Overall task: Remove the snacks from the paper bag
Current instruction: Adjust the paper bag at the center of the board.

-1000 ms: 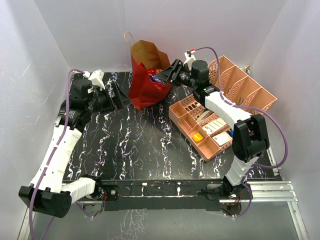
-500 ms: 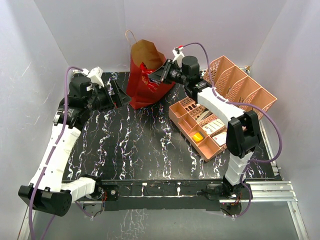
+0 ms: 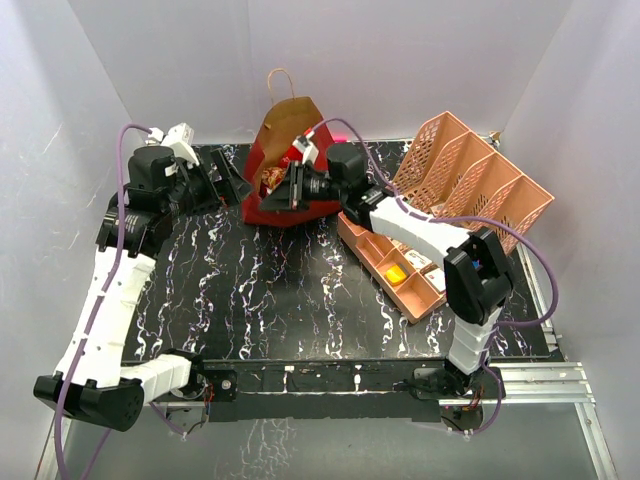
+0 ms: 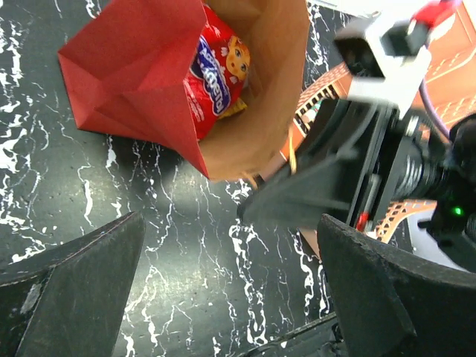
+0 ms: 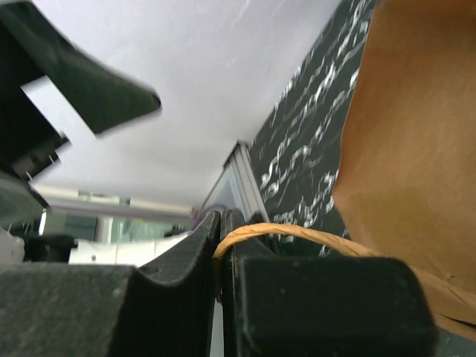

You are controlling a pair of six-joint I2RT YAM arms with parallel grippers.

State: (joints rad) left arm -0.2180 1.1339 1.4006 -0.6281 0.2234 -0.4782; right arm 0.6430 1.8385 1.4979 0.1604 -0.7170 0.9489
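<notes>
The paper bag (image 3: 283, 205), red outside and brown kraft inside, stands at the back of the table with one looped handle (image 3: 279, 80) sticking up. My right gripper (image 3: 294, 187) is at its mouth, shut on the bag's other thin handle (image 5: 297, 233), which is pinched between the jaws (image 5: 224, 223). In the left wrist view the bag (image 4: 119, 82) gapes open. A red-orange chip bag (image 4: 219, 74) with a blue logo lies inside, one of the snacks. My left gripper (image 3: 234, 182) hovers just left of the bag, open and holding nothing (image 4: 230, 290).
A peach lattice desk organizer (image 3: 470, 185) stands at the right. Its low tray (image 3: 405, 290) holds a small yellow block (image 3: 396, 273) and white cards. White walls close in the back and sides. The right arm's forearm (image 3: 415, 228) crosses over the tray.
My right gripper moved left along the bag's mouth and shut on the handle. The bag shifted left and turned. My left arm drew back a little, still open.
</notes>
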